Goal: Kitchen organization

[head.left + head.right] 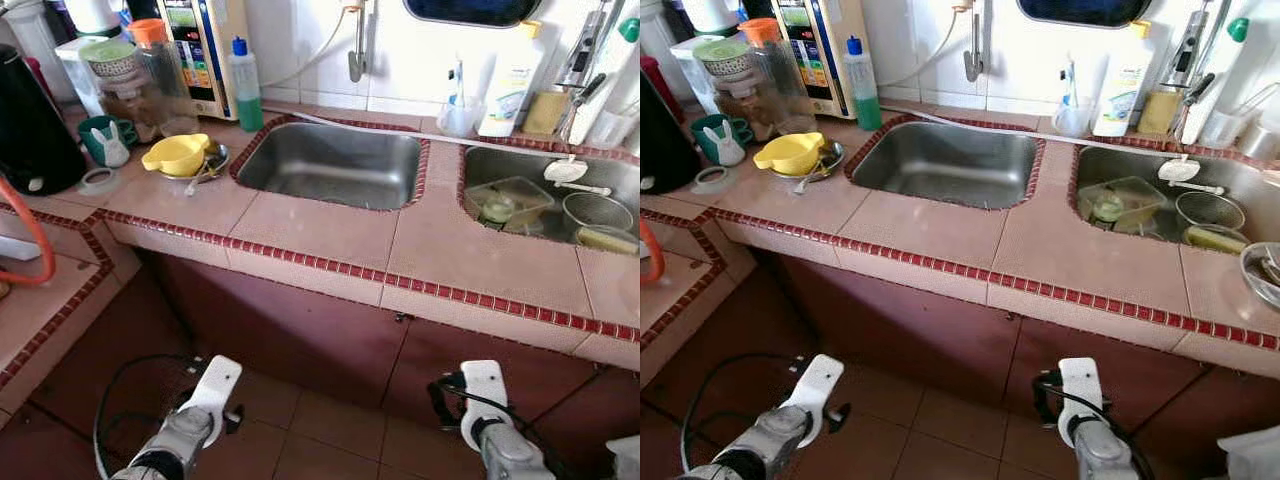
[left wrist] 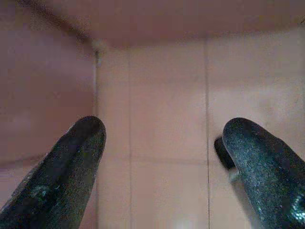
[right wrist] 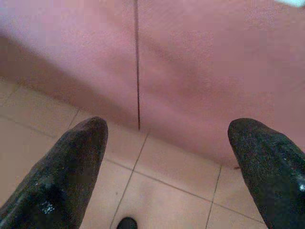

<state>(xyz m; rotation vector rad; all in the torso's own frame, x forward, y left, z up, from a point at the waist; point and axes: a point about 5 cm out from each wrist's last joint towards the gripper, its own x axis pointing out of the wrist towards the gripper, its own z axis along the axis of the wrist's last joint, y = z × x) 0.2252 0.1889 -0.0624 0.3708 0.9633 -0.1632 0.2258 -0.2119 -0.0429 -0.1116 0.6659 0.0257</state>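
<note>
A tiled counter (image 1: 330,225) with red trim holds two steel sinks. The left sink (image 1: 330,165) is bare. In the right sink (image 1: 480,165) lie a clear plastic container (image 1: 508,200) and a metal pot (image 1: 595,212). A yellow bowl (image 1: 177,153) rests on a metal plate with a spoon, left of the sinks. Both arms hang low in front of the cabinet, below the counter edge. My left gripper (image 2: 164,138) is open over the floor tiles. My right gripper (image 3: 167,138) is open, facing the cabinet doors, with nothing between its fingers.
At the back left stand a black kettle (image 1: 30,125), a green cup (image 1: 105,140), an orange-lidded jar (image 1: 160,75) and a green bottle (image 1: 245,85). A white bottle (image 1: 510,80) stands behind the sinks. A metal bowl (image 1: 1262,272) sits far right. A black cable loops beside my left arm.
</note>
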